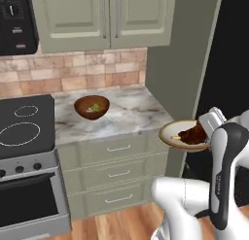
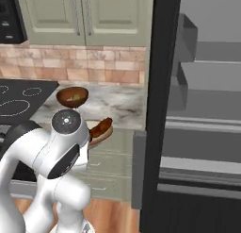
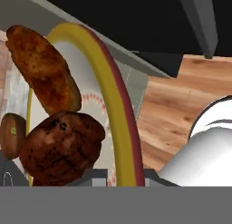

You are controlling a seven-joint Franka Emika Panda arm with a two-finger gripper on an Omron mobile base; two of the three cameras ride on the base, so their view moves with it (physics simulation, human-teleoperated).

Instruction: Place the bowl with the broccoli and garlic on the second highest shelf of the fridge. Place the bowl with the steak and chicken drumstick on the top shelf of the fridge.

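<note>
My gripper [image 3: 122, 177] is shut on the yellow-and-red rim of a shallow bowl [image 3: 113, 100]. In it lie the dark steak [image 3: 61, 146] and the elongated chicken drumstick [image 3: 43, 69]. From the left base view, the gripper [image 1: 206, 125] holds this bowl [image 1: 168, 134] in the air just off the counter's right end, beside the black fridge [image 1: 233, 54]. A brown bowl [image 1: 91, 108] with the small green broccoli [image 1: 96, 108] stands on the marble counter; I cannot make out garlic. The right base view shows the fridge [image 2: 160, 109] open, with its top shelf [image 2: 216, 53] and second highest shelf [image 2: 207, 112].
A black stove [image 1: 24, 127] sits left of the counter [image 1: 131, 112], with drawers [image 1: 119, 173] below and cabinets [image 1: 102, 15] above. The fridge's black edge [image 2: 160, 62] stands between the held bowl [image 2: 106, 133] and the grey interior. Side bins [image 2: 183, 38] hang on the inside of the open left door.
</note>
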